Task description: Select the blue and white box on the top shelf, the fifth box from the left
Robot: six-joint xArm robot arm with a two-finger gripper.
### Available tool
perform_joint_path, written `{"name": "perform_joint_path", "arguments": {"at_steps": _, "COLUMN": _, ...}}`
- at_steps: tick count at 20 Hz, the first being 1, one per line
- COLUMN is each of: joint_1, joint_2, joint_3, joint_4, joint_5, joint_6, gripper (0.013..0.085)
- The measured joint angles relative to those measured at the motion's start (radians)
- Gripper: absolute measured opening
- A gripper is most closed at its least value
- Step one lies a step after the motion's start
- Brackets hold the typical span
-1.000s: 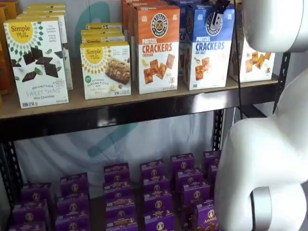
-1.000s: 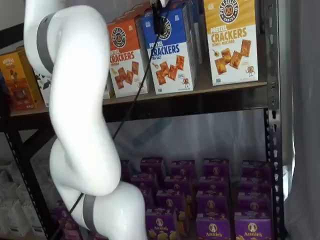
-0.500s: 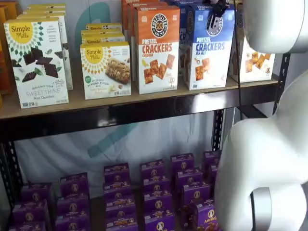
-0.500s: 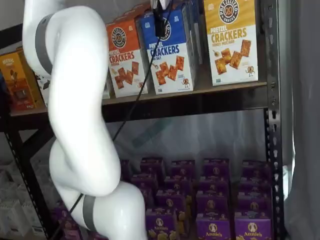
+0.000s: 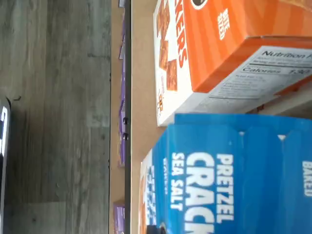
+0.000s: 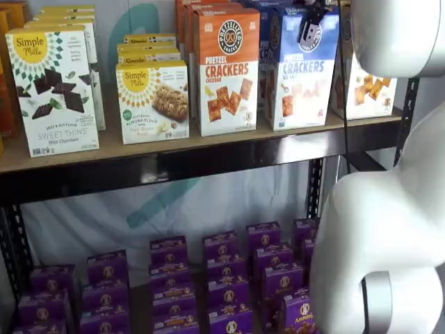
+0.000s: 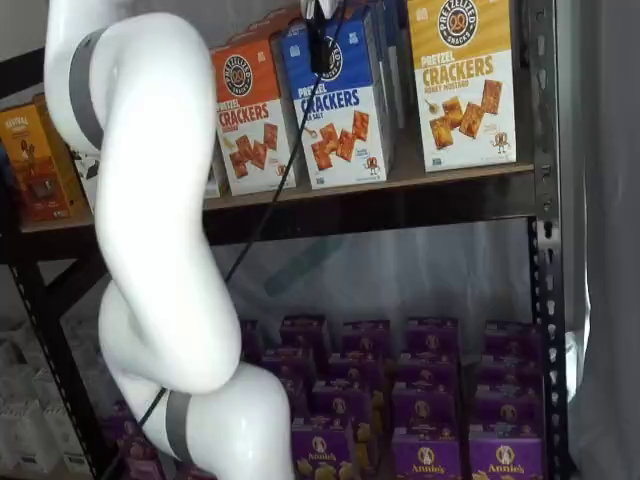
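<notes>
The blue and white box [image 6: 302, 76] [image 7: 345, 110] stands on the top shelf [image 6: 174, 163] [image 7: 400, 200], between an orange Cheddar box [image 6: 226, 69] and a yellow-and-white box [image 7: 463, 80]. My gripper [image 6: 308, 24] [image 7: 319, 45] hangs over its top edge. One black finger lies against the front face by the round logo, and the other is hidden behind the box. The box looks smeared and slightly tipped, and the fingers are shut on it. In the wrist view the blue box [image 5: 234, 175] fills the close range, with the orange box [image 5: 219, 44] beside it.
Simple Mills boxes [image 6: 52, 90] [image 6: 153, 101] fill the shelf's left part. Small purple boxes [image 6: 222, 278] [image 7: 420, 400] crowd the level below. The white arm [image 6: 382, 229] [image 7: 160, 220] stands in front of the shelves, with a black cable [image 7: 270, 190] hanging from the gripper.
The fingers have closed on the top of the blue and white box. The box has shifted a little and now looks blurred and slightly tilted. The arm has barely moved.
</notes>
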Motion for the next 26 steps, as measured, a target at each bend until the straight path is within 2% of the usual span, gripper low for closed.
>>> {"name": "perform_joint_path", "arguments": {"at_steps": 1, "joint_1": -0.001, "joint_2": 0.000, "joint_3": -0.001, "joint_4": 0.002, "joint_5": 0.001, "joint_6": 0.000, "gripper": 0.0570}}
{"name": "perform_joint_path", "arguments": {"at_steps": 17, "joint_1": -0.014, "joint_2": -0.012, "joint_3": -0.018, "joint_4": 0.010, "joint_5": 0.055, "joint_6": -0.002, "gripper": 0.0570}}
{"name": "perform_joint_path", "arguments": {"at_steps": 26, "joint_1": -0.041, "joint_2": -0.060, "joint_3": -0.019, "joint_4": 0.017, "joint_5": 0.198, "joint_6": -0.011, "gripper": 0.0570}}
